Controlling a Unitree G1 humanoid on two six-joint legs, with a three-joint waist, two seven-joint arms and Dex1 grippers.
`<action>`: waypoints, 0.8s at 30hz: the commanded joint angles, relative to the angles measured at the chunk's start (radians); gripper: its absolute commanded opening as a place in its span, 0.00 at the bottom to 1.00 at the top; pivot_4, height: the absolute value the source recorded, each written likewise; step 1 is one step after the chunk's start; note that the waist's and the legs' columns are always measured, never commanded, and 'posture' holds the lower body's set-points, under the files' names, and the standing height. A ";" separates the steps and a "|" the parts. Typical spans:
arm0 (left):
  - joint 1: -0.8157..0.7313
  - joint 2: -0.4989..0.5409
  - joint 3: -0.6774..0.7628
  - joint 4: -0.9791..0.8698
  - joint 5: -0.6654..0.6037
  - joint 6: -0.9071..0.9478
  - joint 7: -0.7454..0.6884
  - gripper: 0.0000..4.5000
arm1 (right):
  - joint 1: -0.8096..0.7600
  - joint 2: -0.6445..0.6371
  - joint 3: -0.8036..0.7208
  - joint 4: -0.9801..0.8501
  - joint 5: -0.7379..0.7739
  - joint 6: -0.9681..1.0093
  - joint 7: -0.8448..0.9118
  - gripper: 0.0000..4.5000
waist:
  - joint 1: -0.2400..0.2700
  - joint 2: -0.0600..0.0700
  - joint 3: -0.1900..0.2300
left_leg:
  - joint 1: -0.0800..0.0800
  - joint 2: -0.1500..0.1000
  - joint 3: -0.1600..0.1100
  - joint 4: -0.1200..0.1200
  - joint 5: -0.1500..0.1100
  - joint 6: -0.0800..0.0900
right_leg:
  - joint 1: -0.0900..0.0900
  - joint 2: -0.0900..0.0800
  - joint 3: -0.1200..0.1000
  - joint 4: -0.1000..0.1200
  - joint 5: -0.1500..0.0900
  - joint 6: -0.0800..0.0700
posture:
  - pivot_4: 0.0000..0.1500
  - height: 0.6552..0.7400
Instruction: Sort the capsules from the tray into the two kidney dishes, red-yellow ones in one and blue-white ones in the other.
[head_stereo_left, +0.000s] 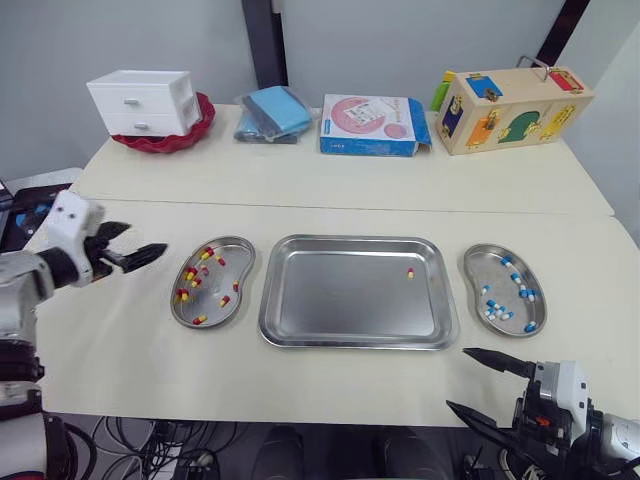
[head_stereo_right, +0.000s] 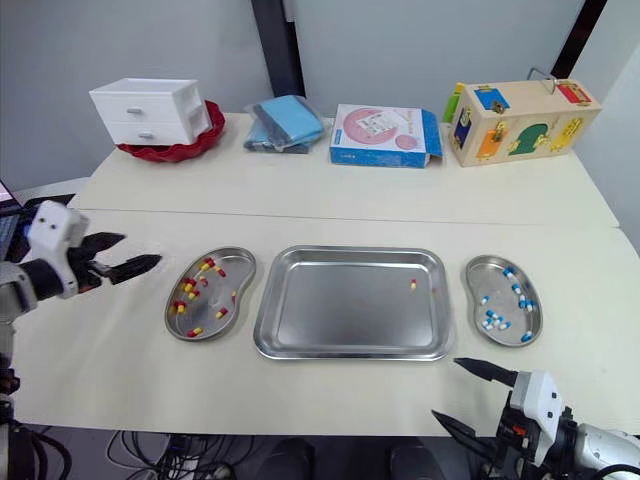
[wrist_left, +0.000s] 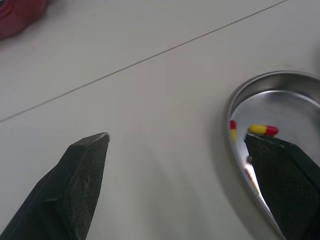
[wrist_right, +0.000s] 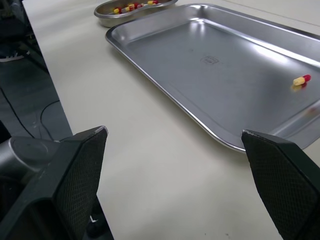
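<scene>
Right, down to one red-yellow capsule (head_stereo_left: 410, 273) on the tray (head_stereo_left: 330, 300), lying on the steel floor in the part on the side of the right claw (head_stereo_left: 456, 378). From that claw: straight ahead and a shade inward, across the tray's near rim. From the left claw (head_stereo_left: 148, 236): far off to the inner side, beyond the whole left kidney dish (head_stereo_left: 172, 305) and most of the tray. Long axis apparently pointing away from the right claw, red end farther, though too small to swear to. Fingers wide apart on the right claw, wide apart on the left as well, nothing held in either. Right claw low by the near edge of the worktop (head_stereo_left: 330, 180); left claw hovering just outside the left dish, already stocked with red-yellow capsules (head_stereo_left: 190, 280). Right kidney dish (head_stereo_left: 466, 265), ahead and slightly outward of the right claw, carrying the blue-white capsules (head_stereo_left: 497, 312). Nearer arm by a clear margin: the right. Likely call, even so: reach inward across the tray with the left arm, close across the capsule's short side, and face a long carry back outward to the left dish.
</scene>
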 joint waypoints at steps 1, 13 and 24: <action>-0.061 -0.028 -0.088 -0.196 -0.058 0.074 -0.113 0.99 | 0.026 0.019 0.011 -0.066 -0.001 -0.003 -0.030 1.00 | 0.002 0.000 0.000 | 0.000 0.000 -0.001 0.000 0.000 0.000 | 0.000 0.000 0.000 0.000 0.000 0.000 | 1.00 1.00; -0.301 -0.369 -0.484 -0.243 0.046 -0.019 -0.295 0.99 | 0.049 0.034 0.032 -0.122 -0.021 0.044 -0.122 1.00 | -0.003 0.000 0.000 | -0.001 -0.001 0.000 0.002 0.000 0.000 | 0.001 0.000 0.001 -0.001 0.000 0.000 | 1.00 1.00; -0.594 -0.756 -0.546 0.378 0.220 -0.342 -0.217 0.99 | 0.088 0.098 0.045 -0.134 -0.047 0.033 -0.203 1.00 | -0.006 -0.001 0.001 | -0.002 -0.003 -0.001 0.002 0.000 0.000 | 0.000 0.000 0.001 -0.002 0.000 0.000 | 1.00 1.00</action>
